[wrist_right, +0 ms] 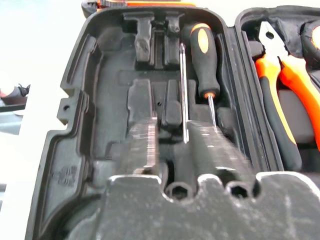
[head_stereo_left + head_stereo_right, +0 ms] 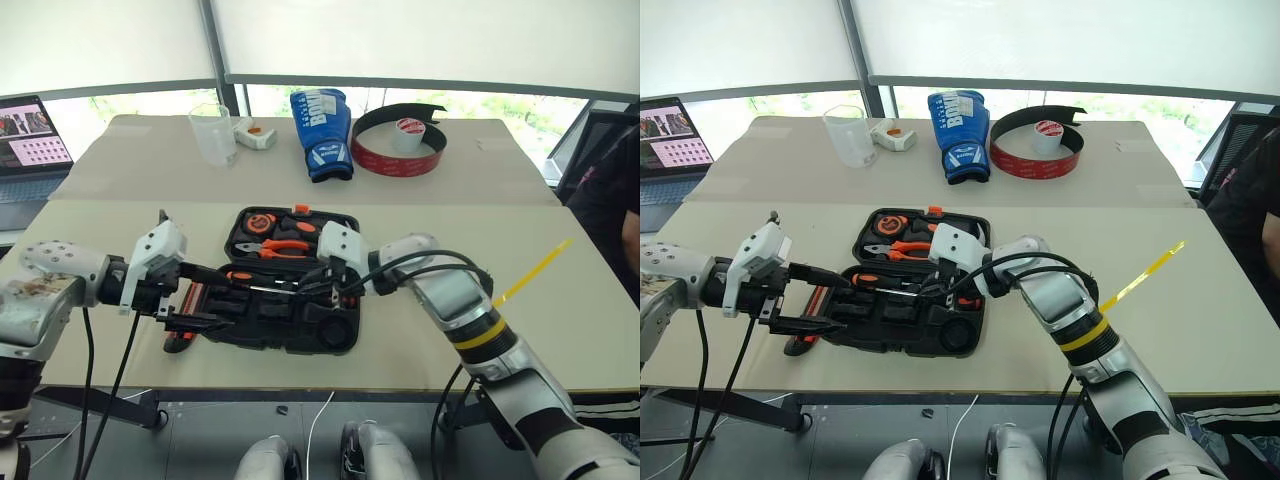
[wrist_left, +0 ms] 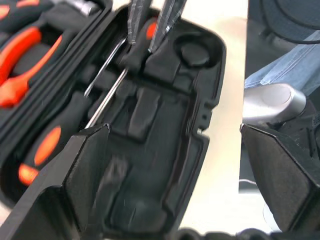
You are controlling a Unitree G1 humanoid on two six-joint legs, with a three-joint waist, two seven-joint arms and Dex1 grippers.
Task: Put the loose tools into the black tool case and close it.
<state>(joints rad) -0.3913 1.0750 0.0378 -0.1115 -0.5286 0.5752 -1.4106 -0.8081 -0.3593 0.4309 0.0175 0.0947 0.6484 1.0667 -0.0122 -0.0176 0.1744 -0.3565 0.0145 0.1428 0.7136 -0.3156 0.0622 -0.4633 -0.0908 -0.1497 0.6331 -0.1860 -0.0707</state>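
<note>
Black hinged plastic tool case [image 2: 292, 282], open flat near the table's [image 2: 560, 300] front edge; one black-and-orange-handled screwdriver [image 1: 204, 57] already seated in a moulded recess of the near half, another orange-and-black tool [image 2: 805, 335] lying on the table at the case's left edge. Right end effector [image 2: 312, 290]: fingers closed, apparently on a screwdriver's black-and-orange handle held over its recess; left end effector [image 2: 205, 298]: spread wide, empty, at the case's left side. Shaft is best aligned with the groove and pressed flat before release.

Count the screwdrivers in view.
2: a seated screwdriver in the case; a held screwdriver in the right gripper. Others may be hidden.
</note>
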